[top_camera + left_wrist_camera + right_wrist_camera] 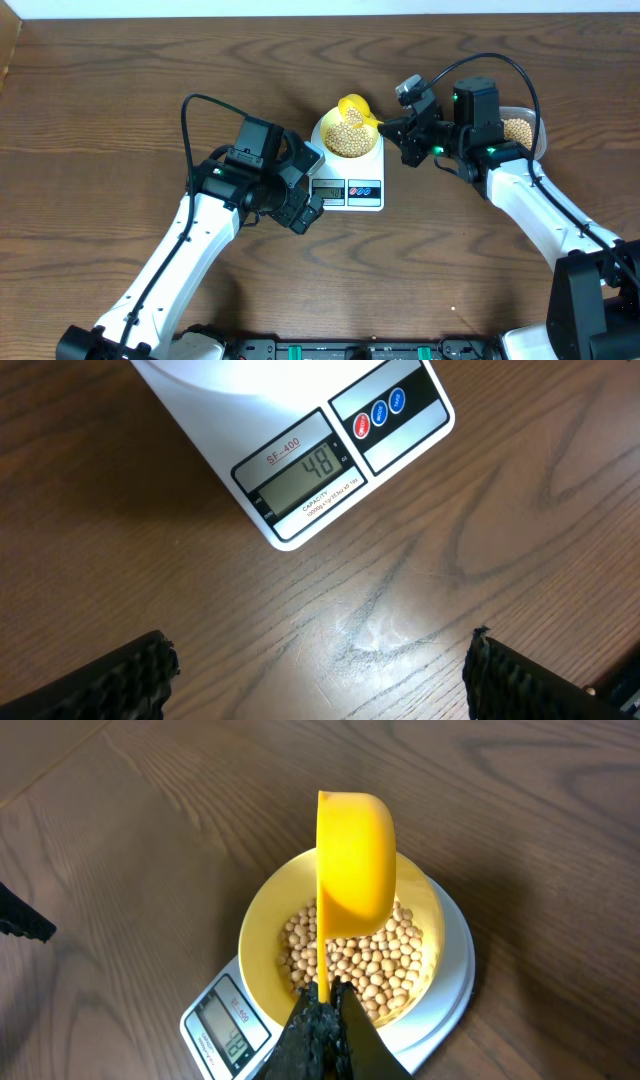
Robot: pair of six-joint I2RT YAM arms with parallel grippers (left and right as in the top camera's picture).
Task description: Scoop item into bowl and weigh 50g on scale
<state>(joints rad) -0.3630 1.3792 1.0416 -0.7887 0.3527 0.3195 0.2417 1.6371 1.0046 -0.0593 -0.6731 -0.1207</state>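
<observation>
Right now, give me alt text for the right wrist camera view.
A yellow scoop, its handle pinched in the shut right jaws, is tipped over a yellow bowl of beans on a white scale. The scale's display reads 48.

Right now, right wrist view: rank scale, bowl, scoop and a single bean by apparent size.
1. scale
2. bowl
3. scoop, though it is nearer the camera, so its size is inflated
4. bean
</observation>
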